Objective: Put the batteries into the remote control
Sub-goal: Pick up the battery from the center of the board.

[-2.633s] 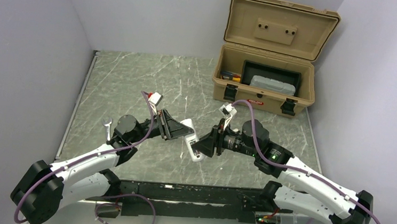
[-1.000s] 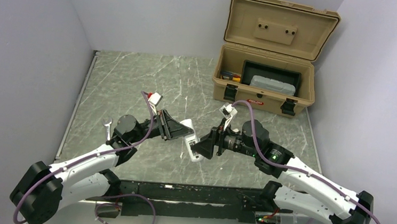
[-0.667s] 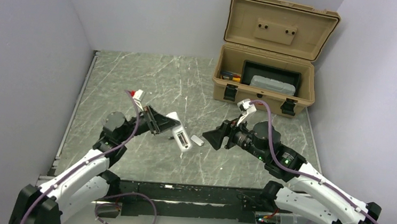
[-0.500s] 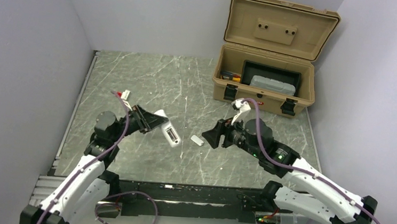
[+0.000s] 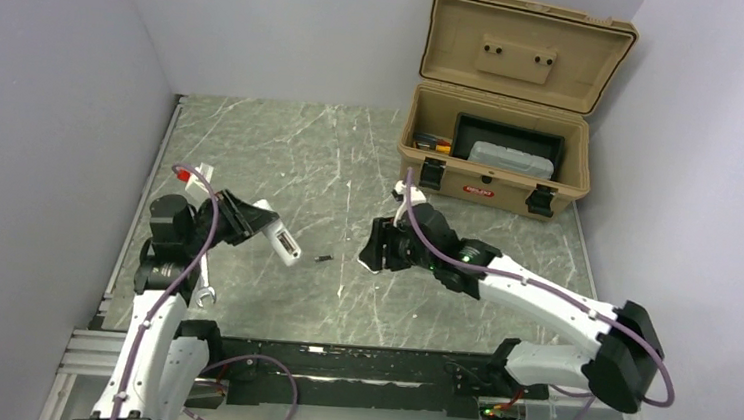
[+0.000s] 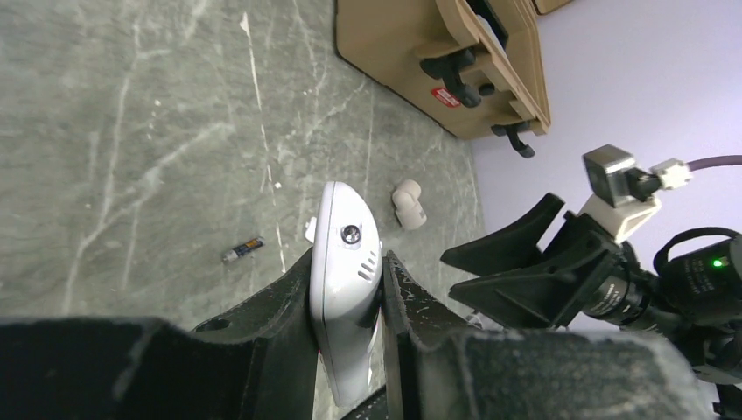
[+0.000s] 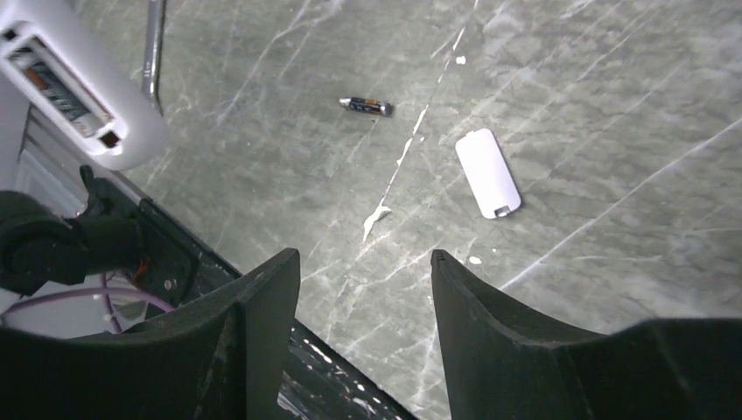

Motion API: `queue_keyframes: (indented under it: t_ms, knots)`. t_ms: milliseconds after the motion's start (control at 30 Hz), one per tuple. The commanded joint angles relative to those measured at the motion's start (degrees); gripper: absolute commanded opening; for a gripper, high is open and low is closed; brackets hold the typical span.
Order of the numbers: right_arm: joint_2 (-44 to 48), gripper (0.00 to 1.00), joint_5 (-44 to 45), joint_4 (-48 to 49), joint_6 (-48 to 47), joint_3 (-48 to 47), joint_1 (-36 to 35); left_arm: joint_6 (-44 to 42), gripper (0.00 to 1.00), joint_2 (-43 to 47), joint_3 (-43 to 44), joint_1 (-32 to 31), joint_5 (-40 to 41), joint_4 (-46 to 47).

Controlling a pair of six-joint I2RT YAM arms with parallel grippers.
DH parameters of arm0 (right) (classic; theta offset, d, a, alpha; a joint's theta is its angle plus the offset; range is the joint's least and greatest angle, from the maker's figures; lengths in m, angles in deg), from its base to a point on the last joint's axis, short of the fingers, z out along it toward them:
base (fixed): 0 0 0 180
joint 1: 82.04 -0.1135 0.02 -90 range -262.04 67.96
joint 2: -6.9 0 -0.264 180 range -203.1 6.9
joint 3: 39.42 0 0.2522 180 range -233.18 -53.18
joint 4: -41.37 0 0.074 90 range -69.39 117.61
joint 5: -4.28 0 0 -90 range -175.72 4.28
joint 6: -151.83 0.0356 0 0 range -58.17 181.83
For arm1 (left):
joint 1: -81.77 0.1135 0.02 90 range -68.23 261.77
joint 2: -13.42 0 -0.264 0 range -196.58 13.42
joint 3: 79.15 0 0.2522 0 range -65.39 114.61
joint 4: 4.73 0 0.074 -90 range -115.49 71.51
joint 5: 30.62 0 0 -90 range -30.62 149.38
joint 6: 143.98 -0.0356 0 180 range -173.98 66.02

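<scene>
L fingers [image 6: 296,296] clamped on remote control [image 6: 344,262], held up off bench [image 5: 252,150] at L side, battery bay uncovered. R fingers [image 7: 276,289] spread wide, gripping nothing, hovering over mid bench. One battery [image 7: 366,105] lying on bench betw. remote control and R fingers. Small white cover [image 7: 488,172] flat on bench nearby, not touching battery.

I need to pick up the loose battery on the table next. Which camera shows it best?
The right wrist view: the battery lies in plain sight, close and unblocked, both ends visible. The left wrist view shows it smaller, beside the held remote. The top view shows only a dark speck.
</scene>
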Motion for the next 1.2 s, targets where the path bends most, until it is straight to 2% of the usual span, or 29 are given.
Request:
queue_keyframes:
  t_ms: [0,133,267,333,400,467,567,700,800,900,1000,1100,1167]
  knots:
    - [-6.38,0.59,0.08,0.00,5.75,-7.06,-0.36,-4.18,0.00,-1.46,3.08,3.56,-4.20,-1.06]
    - [-12.27,0.62,0.36,-3.37,6.83,-12.11,-1.62,-5.84,0.00,-2.07,3.59,5.23,-5.58,-1.62]
    - [-17.97,0.64,0.52,-5.45,13.37,-15.20,-2.07,-8.08,0.00,-2.00,4.56,5.68,-4.68,-2.87]
    - [-20.97,0.63,-0.55,-4.88,10.35,-17.72,-3.19,-9.39,0.00,-1.77,5.15,5.84,-3.92,-3.85]
    - [-24.25,0.63,1.77,-6.68,1.01,-21.65,-5.16,-9.76,0.00,-1.97,5.49,5.90,-3.93,-3.69]
    - [-26.58,0.64,4.17,-8.71,-12.73,-24.67,-6.36,-9.75,0.00,-2.28,5.56,6.00,-4.44,-3.35]
    - [-27.48,0.64,1.69,-7.52,-26.51,-24.49,-5.57,-10.27,0.00,-2.73,5.61,6.22,-4.46,-3.19]
    - [-25.56,0.62,-10.83,-0.49,-41.29,-19.26,-3.00,-10.35,0.00,-3.26,5.16,6.76,-4.58,-2.64]
    - [-24.89,0.61,-22.62,0.83,-51.26,-17.29,-1.03,-9.96,0.00,-3.39,4.23,7.07,-5.14,-1.75]
    - [-25.22,0.64,-29.49,0.87,-62.21,-16.16,-0.09,-9.92,0.00,-3.62,3.66,7.18,-5.45,-1.23]
    - [-30.23,0.63,-33.06,-7.19,-69.66,-22.90,2.64,-11.06,0.00,-4.09,3.66,7.44,-4.60,-1.83]
    - [-37.88,0.62,-40.79,-18.39,-76.90,-33.48,5.02,-10.90,0.00,-4.99,3.30,8.06,-4.57,-1.30]
    - [-42.20,0.62,-41.95,-22.31,-82.16,-38.32,5.09,-10.27,0.00,-5.42,2.92,8.43,-5.41,-0.17]
